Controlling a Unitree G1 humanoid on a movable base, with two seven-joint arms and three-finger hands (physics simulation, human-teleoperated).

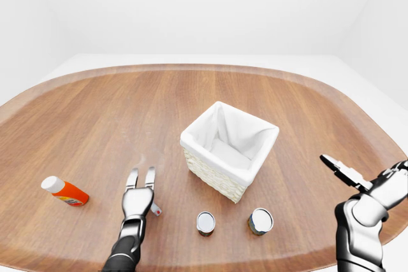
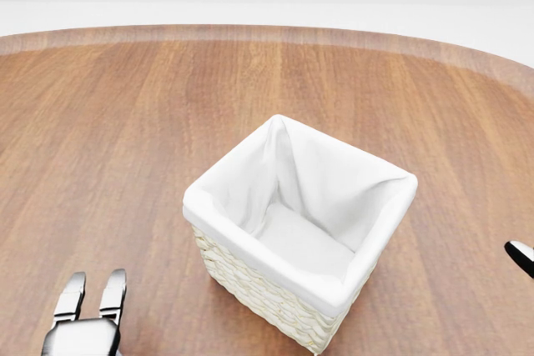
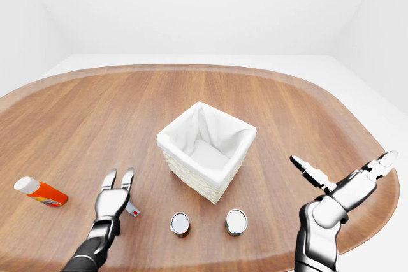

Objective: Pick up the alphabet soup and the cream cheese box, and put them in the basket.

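Near the bottom edge of the left-eye view, two cans stand upright on the worktop point(image 1: 83, 100) just below the basket point(image 1: 229, 151): a left can point(image 1: 205, 223) and a right can point(image 1: 260, 220). Only the lids and a bit of dark wall show, so I can't tell which is the alphabet soup. Cream cheese box only partly visible, under and beside the left hand. Basket sits mid-worktop, white liner, nothing inside.

Left hand point(image 1: 138, 197) hovers low over the worktop, left of the cans and apart from them, fingers straight and spread, holding nothing. A small tab-like bit point(image 1: 155, 209) lies just beside it; part of the cream cheese box. Right hand point(image 3: 341, 183) is raised at the right edge, fingers wide apart, also holding nothing. Orange bottle with white cap point(image 1: 64, 192) lies on its side far left; not part of the task.

Judgement: pre-grasp stage, nothing picked, nothing delivered. Next move likely calls for lining up the left hand over the cream cheese box, fingers around the box, then closing. The cream cheese box is already in view, right at the left hand.
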